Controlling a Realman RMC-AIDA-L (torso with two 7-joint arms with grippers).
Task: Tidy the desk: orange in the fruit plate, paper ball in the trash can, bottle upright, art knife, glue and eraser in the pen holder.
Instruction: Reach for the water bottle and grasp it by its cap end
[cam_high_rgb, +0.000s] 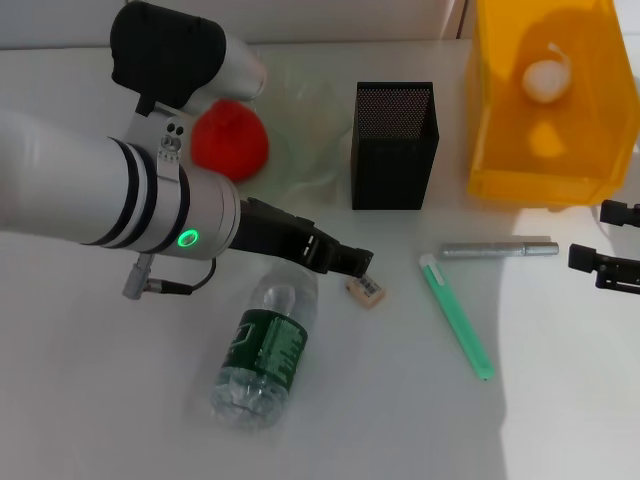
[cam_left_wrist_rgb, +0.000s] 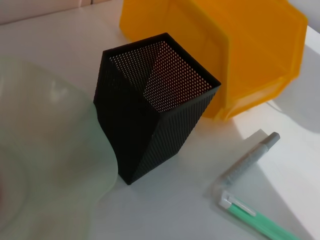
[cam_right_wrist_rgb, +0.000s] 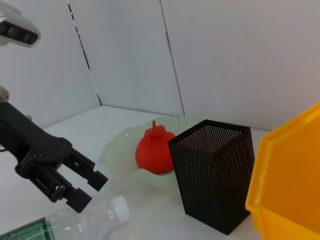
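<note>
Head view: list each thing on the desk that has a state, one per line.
Orange: in the fruit plate.
Paper ball: inside the trash can.
Bottle: lying on its side, cap on.
Pen holder: upright, empty.
Eraser: on the desk.
Left gripper: open, above the eraser.
Right gripper: idle at the edge.

Orange (cam_high_rgb: 230, 140) in fruit plate (cam_high_rgb: 305, 120)

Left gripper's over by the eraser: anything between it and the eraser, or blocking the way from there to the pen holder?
Nothing visible. The open left gripper hovers just beside the eraser, and bare table lies between that and the pen holder.
</note>
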